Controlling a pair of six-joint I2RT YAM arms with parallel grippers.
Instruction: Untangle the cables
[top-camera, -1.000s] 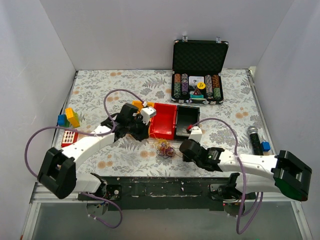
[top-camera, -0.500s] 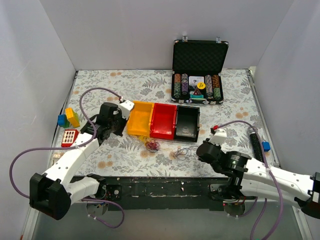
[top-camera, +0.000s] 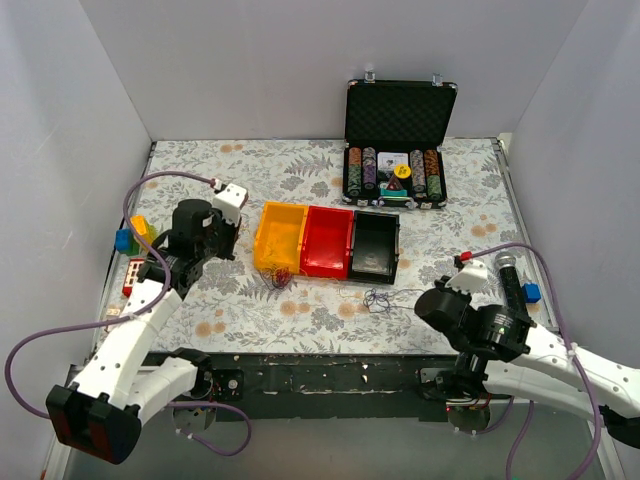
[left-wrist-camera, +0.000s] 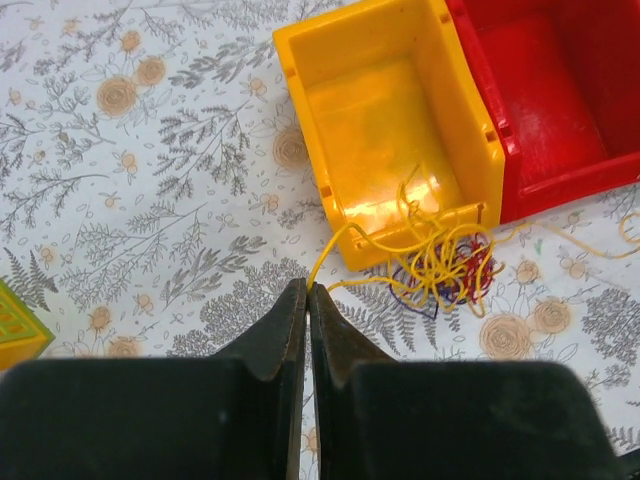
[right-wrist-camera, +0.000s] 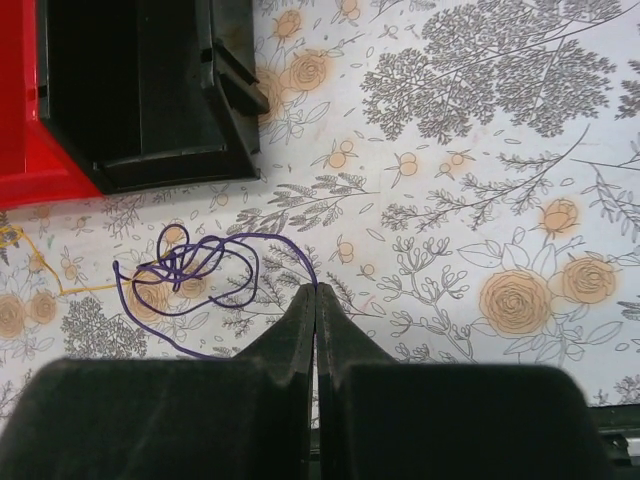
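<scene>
The cables lie in two groups. A yellow, red and purple clump (top-camera: 280, 277) sits against the front wall of the yellow bin (top-camera: 278, 235); it also shows in the left wrist view (left-wrist-camera: 445, 265). My left gripper (top-camera: 226, 252) is shut on a yellow wire (left-wrist-camera: 330, 250) that leads into that clump. A loose loop bundle of dark purple wire (top-camera: 378, 298) lies in front of the black bin (top-camera: 375, 245). My right gripper (top-camera: 418, 298) is shut on the end of this purple wire (right-wrist-camera: 195, 275). A thin yellow strand (right-wrist-camera: 60, 285) runs left from the purple loops.
A red bin (top-camera: 328, 240) stands between the yellow and black ones. An open poker-chip case (top-camera: 398, 150) stands at the back. Toy blocks (top-camera: 140, 232) and a red keypad toy (top-camera: 132, 272) lie at the left. A microphone (top-camera: 510, 275) lies at the right.
Both arms have drawn apart. The left pulled the yellow-red clump leftward to the yellow bin's front. The right pulled the purple wire rightward, out of the clump.
</scene>
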